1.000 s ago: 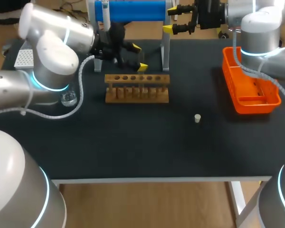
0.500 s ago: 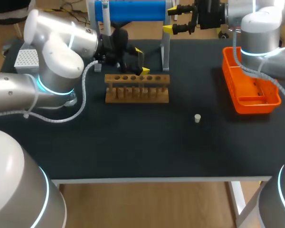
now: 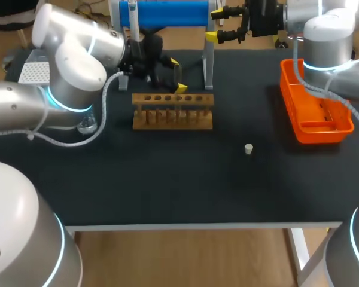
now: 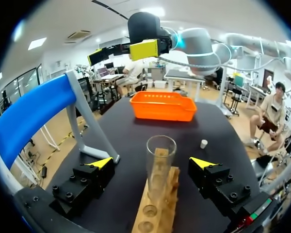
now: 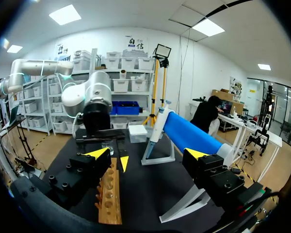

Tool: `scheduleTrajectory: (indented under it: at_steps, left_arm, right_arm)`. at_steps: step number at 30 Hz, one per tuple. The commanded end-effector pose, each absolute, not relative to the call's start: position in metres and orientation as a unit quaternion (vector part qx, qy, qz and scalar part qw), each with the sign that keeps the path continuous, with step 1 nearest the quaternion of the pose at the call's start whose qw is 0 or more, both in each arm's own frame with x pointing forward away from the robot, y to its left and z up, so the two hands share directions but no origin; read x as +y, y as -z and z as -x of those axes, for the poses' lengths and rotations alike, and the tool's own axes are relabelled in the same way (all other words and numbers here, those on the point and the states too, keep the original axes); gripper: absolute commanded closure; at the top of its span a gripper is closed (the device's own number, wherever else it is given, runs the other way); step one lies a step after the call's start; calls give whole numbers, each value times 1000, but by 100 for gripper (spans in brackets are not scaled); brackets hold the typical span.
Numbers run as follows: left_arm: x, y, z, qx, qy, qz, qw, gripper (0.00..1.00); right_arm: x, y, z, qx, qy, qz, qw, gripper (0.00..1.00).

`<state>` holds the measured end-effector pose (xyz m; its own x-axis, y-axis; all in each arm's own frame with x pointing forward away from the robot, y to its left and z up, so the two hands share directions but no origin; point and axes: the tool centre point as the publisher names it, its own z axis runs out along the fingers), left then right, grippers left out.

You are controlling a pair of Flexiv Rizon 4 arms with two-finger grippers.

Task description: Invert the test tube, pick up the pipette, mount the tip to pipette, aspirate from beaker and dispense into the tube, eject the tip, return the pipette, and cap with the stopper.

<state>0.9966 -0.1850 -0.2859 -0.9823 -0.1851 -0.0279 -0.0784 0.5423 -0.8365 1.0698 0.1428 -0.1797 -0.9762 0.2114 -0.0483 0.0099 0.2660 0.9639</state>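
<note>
In the left wrist view a clear glass test tube (image 4: 158, 170) stands mouth up in the wooden rack (image 4: 153, 216). It sits between the fingers of my left gripper (image 4: 153, 163), which is open with a gap on both sides of the tube. From the head view this left gripper (image 3: 176, 75) hovers at the rack's (image 3: 172, 111) back, near its middle. My right gripper (image 3: 213, 25) is open and empty, held high behind the table near the blue stand (image 3: 170, 12) that carries the pipette (image 3: 132, 15). The small white stopper (image 3: 249, 149) lies on the mat.
An orange basket (image 3: 316, 119) stands at the right side under my right arm. A glass beaker (image 3: 87, 124) and a white tip box (image 3: 33, 72) sit at the left beside my left arm. The stand's white leg (image 3: 207, 69) rises just behind the rack.
My left gripper has barely moved and is still near the rack's middle. The right arm has not moved.
</note>
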Motion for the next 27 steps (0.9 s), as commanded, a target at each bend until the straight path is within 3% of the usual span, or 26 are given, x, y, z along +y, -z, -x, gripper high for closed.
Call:
scheduleTrajectory:
  at_steps: [1,27]
  left_arm:
    - [-186,286,-1005,879,470,71,50,0]
    - [-182,284,-993,888,453,64,41,0]
  right_arm:
    - [141,179,-1070,792,-601,-69,82,0]
    - [141,179,-1070,792,-601,-69,82,0]
